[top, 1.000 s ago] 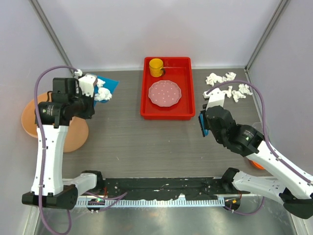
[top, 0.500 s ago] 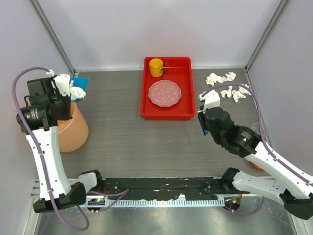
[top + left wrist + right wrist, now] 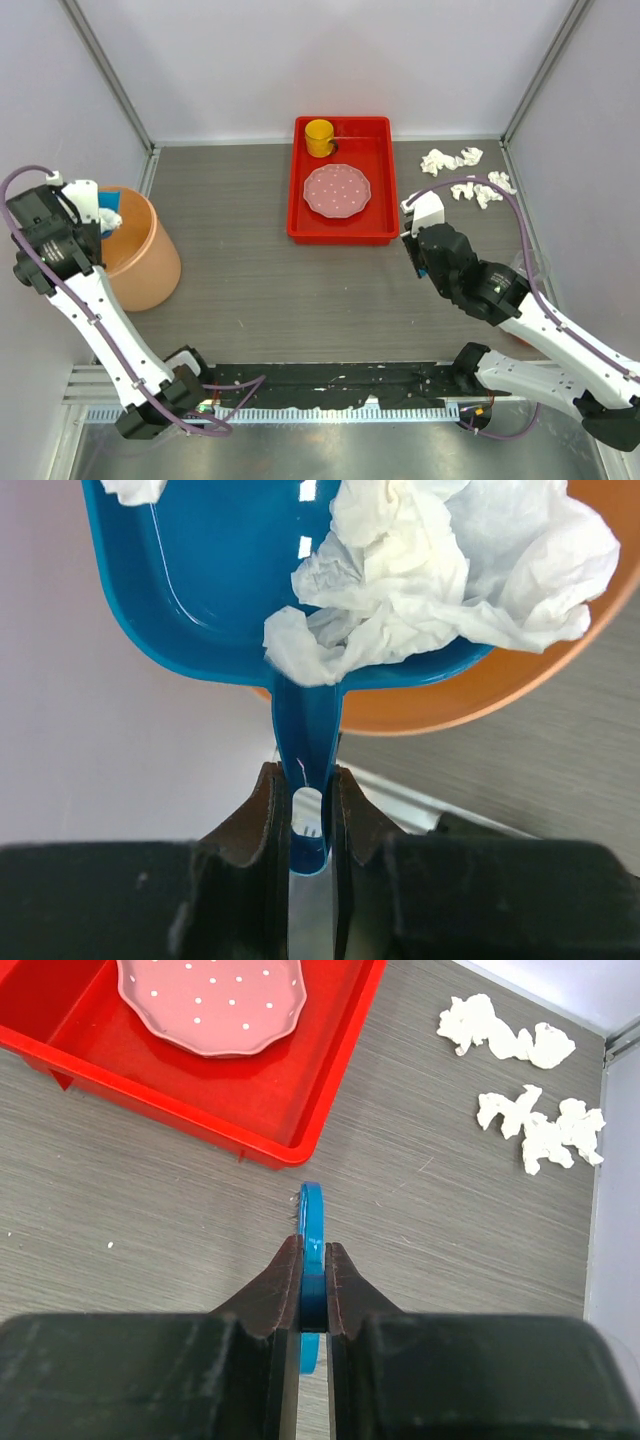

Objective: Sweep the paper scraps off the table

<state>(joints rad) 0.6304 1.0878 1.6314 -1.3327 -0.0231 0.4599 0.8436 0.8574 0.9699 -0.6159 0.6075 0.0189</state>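
Left fingers (image 3: 262, 820) on dustpan (image 3: 200, 570); paper scraps (image 3: 440, 570) perhaps over bin (image 3: 520, 680)

A red tray (image 3: 381, 212), an orange bucket (image 3: 143, 262), a blue scoop (image 3: 215, 585).
Inside the tray, a yellow cup (image 3: 320, 136) at the far end and a pink dotted plate (image 3: 337, 190) just beside it. Far off at the left, the bucket, with the scoop over its rim. Near the tray's corner, a thin blue tool (image 3: 311, 1222) seen edge-on.

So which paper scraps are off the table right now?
The paper wads in the blue dustpan, which the left end effector holds over the orange bin; the other scraps lie on the table, far right.
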